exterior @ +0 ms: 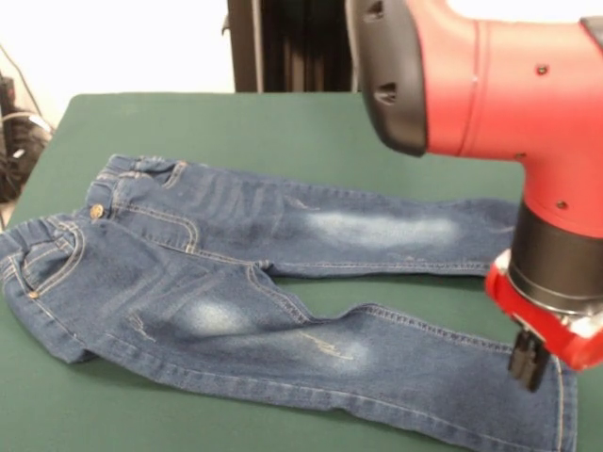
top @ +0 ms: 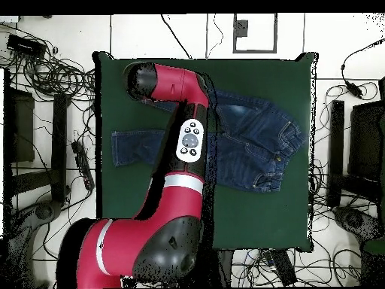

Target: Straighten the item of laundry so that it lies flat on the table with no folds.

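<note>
1. Denim first: one small pair of blue jeans lies on the dark green table, spread from about nine o'clock to four o'clock in the front view, waistband at the nine o'clock end.
2. One metal button shows on the waistband, and I count two legs, both running rightward, with a narrow wedge of green showing between them.
3. Most of the cloth looks flat already. The near corner of the seat seems tucked under at about eight o'clock, and the waistband is bunched, so I judge the job close to done but not finished.
4. One red and black arm hangs over the right side, with its one gripper low at four o'clock, just above or on the nearer leg's hem.
5. Its tips are pressed together; they show only as a dark stub.
6. To do this step well, I would pull gently along the leg, away from the waistband, keeping low so the cloth slides rather than lifts.
</note>
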Motion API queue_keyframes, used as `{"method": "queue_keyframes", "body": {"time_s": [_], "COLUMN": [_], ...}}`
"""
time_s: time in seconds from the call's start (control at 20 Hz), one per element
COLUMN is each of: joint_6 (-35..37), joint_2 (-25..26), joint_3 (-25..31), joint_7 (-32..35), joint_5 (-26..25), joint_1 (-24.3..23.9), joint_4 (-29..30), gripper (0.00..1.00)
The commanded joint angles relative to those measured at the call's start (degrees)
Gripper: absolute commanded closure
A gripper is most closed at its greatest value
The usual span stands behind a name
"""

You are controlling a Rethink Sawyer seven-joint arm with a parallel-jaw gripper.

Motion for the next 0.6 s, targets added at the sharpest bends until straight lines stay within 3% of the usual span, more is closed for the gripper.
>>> {"method": "queue_keyframes", "body": {"time_s": [0.05, 0.3, 0.5, 0.6], "joint_6": [-0.5, 5.7, 6.9, 7.4], "joint_2": [2.6, 1.9, 0.4, 0.6], "joint_3": [0.3, 1.4, 2.9, 1.6], "joint_7": [18.6, 17.1, 11.9, 12.7], "joint_5": [3.2, 3.0, 1.6, 0.8], "joint_1": [1.4, 1.5, 0.5, 0.9], "joint_4": [-3.3, -1.3, 3.8, 4.6], "gripper": [1.0, 1.0, 1.0, 1.0]}}
